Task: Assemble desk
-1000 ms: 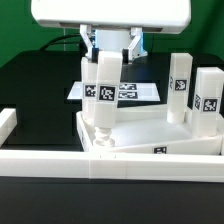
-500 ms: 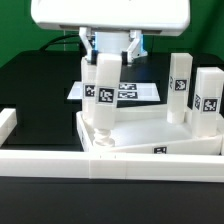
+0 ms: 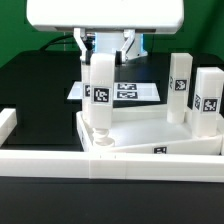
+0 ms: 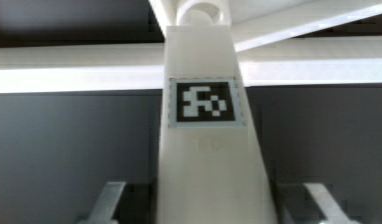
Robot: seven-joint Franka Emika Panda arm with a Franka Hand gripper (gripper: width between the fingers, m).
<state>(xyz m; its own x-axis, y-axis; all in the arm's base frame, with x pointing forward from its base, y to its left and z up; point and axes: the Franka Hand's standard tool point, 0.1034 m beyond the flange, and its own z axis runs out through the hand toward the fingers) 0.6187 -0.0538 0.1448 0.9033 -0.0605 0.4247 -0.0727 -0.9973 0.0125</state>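
The step in hand looked like seating a leg [image 3: 101,92] in the desk top [image 3: 150,132] — the square, tag-marked leg stood upright with its foot at the corner socket nearest the exterior view's left, and the next move probably called for twisting or pressing it home before letting go. The gripper [image 3: 104,52] reached down from above at a tilt, its jaws pinching the leg's upper end. Two more legs [image 3: 180,88] stood at the top's far side, and the marker board [image 3: 135,92] lay on the bench behind.
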